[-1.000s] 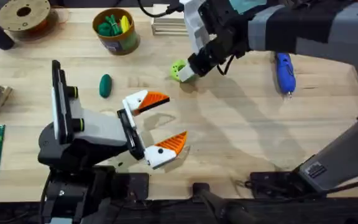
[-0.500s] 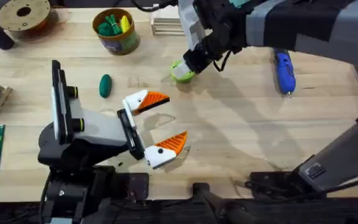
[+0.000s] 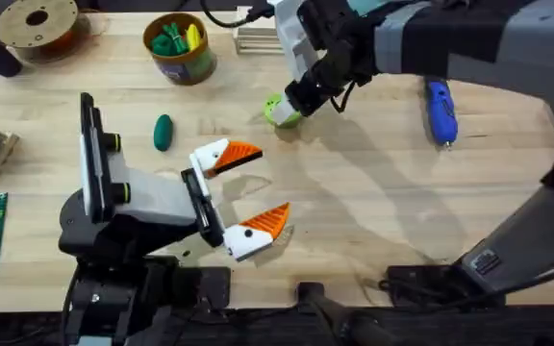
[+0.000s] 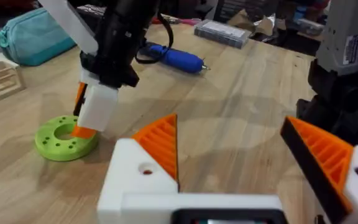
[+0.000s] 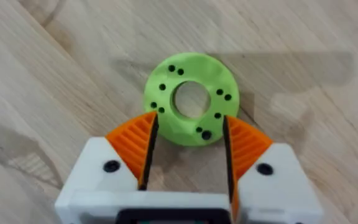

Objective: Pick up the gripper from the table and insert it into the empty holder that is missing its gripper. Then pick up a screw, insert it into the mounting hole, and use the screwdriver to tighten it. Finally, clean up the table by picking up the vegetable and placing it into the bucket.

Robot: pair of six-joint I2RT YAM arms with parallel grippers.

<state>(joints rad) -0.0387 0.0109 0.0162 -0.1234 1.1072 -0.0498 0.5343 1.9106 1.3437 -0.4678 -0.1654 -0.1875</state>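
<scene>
Matt wooden table (image 3: 354, 211); ribbed orange plastic pads (image 5: 135, 146); green plastic disc (image 5: 191, 99).

right gripper (image 5: 188, 140) is spread around a bright green ring disc (image 5: 191, 99) — orange pads either side, flat on the bench (image 5: 55, 74).

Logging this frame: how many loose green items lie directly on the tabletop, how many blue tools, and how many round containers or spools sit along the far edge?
Green items on the table: 3, the ring-shaped disc, the vegetable and the notebook
Blue tools: 1, the screwdriver
Round containers or spools: 2, the bucket and the brown spool
Total: 6
</scene>
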